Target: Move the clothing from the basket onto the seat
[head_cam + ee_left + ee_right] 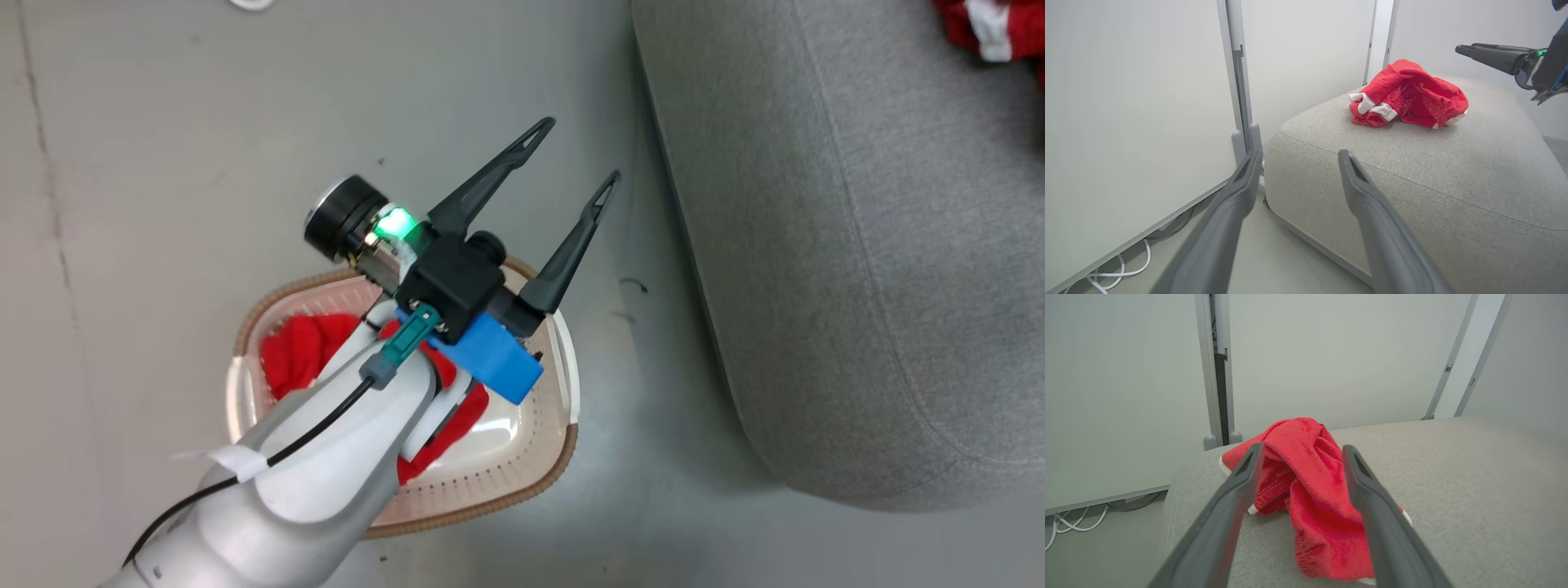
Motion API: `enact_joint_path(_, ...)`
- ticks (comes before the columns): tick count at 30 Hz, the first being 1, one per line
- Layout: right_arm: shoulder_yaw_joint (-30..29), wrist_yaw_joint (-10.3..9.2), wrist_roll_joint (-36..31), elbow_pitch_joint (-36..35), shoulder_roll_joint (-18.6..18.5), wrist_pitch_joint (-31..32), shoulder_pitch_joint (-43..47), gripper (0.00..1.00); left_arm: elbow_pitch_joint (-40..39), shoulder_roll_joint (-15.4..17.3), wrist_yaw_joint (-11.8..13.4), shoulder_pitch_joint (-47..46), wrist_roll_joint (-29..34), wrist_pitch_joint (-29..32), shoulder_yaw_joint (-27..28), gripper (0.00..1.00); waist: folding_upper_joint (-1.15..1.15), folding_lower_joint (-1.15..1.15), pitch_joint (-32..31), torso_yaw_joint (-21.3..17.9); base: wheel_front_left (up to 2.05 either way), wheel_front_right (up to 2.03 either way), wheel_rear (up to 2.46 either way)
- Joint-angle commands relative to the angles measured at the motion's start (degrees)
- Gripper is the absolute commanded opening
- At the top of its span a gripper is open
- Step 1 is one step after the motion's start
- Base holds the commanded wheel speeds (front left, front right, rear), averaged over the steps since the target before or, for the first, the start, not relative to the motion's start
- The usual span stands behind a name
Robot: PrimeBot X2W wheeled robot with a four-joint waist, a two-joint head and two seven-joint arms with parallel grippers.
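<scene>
Our left tool (575, 155) and right tool (1302, 451) gape wide (empty). Retreating, we might snag the crumpled red jersey shirt (1310, 490).

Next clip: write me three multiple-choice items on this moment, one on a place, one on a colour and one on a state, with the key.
1. The red shirt in front of the right gripper lies
A. on the floor
B. on the sofa
C. on a table

2. The rim of the basket is
A. blue
B. green
C. brown

3. The left gripper is
A. open and empty
B. shut on a shirt
C. shut on a cable

Key:
1 B, the shirt rests crumpled on the grey cushion.
2 C, a brown woven-look band runs round the top edge.
3 A, its two fingers stand wide apart with nothing between them.
</scene>
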Motion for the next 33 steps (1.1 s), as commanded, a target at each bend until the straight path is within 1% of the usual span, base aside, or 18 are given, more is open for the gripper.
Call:
enact_joint_path(1, 1.1, 0.03, 0.2, -1.5, 0.7, 0.0, 2.0, 1.00, -0.1, -0.1, 0.5, 1.3, -0.3, -0.3, 1.0, 1.00, 0.00, 0.00, -4.7, 1.2, 0.00, 0.00, 0.00)
enact_joint_path(4, 4.2, 0.02, -0.4, -5.0, 1.0, 0.0, 5.4, 1.00, -0.7, 0.0, 1.0, 4.6, -0.4, -0.3, 3.5, 1.00, 0.00, 0.00, -7.7, 2.0, 0.00, 0.00, 0.00)
enact_joint_path(8, 7.5, 0.03, 0.2, -8.6, 2.4, 0.0, 8.9, 1.00, -1.2, -0.5, 1.4, 8.8, -0.1, -0.3, 7.3, 1.00, 0.00, 0.00, -11.4, 3.8, 0.00, 0.00, 0.00)
enact_joint_path(14, 12.6, 0.03, 0.4, -12.0, 4.6, 0.0, 13.4, 1.00, -0.9, -1.4, 1.5, 14.2, 0.6, -0.3, 13.5, 1.00, 0.00, 0.00, -15.4, 6.8, 0.00, 0.00, 0.00)
enact_joint_path(22, 17.2, 0.03, 0.0, -13.5, 7.7, 0.0, 17.7, 1.00, -0.9, -2.5, 1.0, 21.0, 2.7, -0.3, 21.6, 1.00, 0.00, 0.00, -20.2, 10.0, 0.00, 0.00, 0.00)
enact_joint_path(23, 17.9, 0.03, -0.1, -13.4, 8.3, 0.0, 18.6, 1.00, -0.7, -2.9, 0.8, 22.8, 3.3, -0.3, 23.5, 1.00, 0.00, 0.00, -21.4, 10.7, 0.00, 0.00, 0.00)
enact_joint_path(33, 20.0, 0.03, -1.5, -13.1, 10.6, 0.0, 23.9, 1.00, -1.5, -4.8, -0.4, 31.0, 5.7, -0.3, 31.8, 1.00, 0.00, 0.00, -26.6, 12.6, 0.00, 0.00, 0.00)
